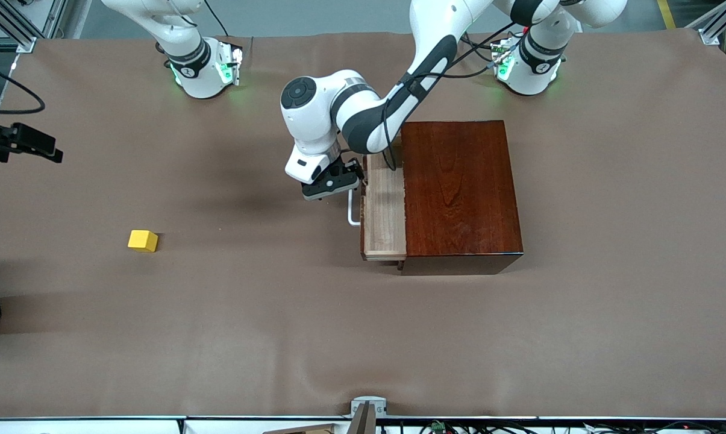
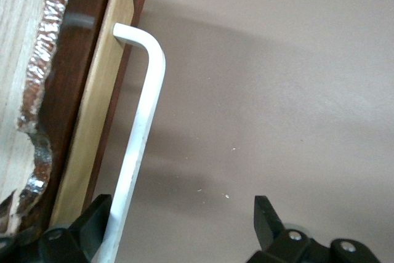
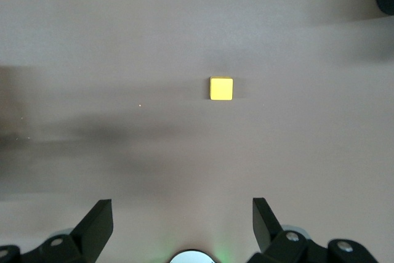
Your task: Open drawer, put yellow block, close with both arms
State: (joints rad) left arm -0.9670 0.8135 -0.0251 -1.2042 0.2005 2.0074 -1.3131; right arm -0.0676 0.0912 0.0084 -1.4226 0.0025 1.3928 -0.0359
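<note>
Jaws: left gripper (image 1: 332, 184) open, astride the drawer (image 1: 384, 211) handle (image 2: 138, 133); right gripper (image 3: 183, 220) open, empty, above the yellow block (image 1: 143, 240), near the table (image 1: 218, 337) edge.

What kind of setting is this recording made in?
Probably a robotics lab: two arms bolted to a table under brown cloth, aluminium framing at its corners, and only test props on it, a wooden drawer box and a yellow block.

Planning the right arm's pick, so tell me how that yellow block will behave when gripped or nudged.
The yellow block looks rigid, with flat, square faces, so it probably won't roll and should sit squarely between the fingers. It is small, so likely light, and a nudge would probably slide it along the brown table cover.
</note>
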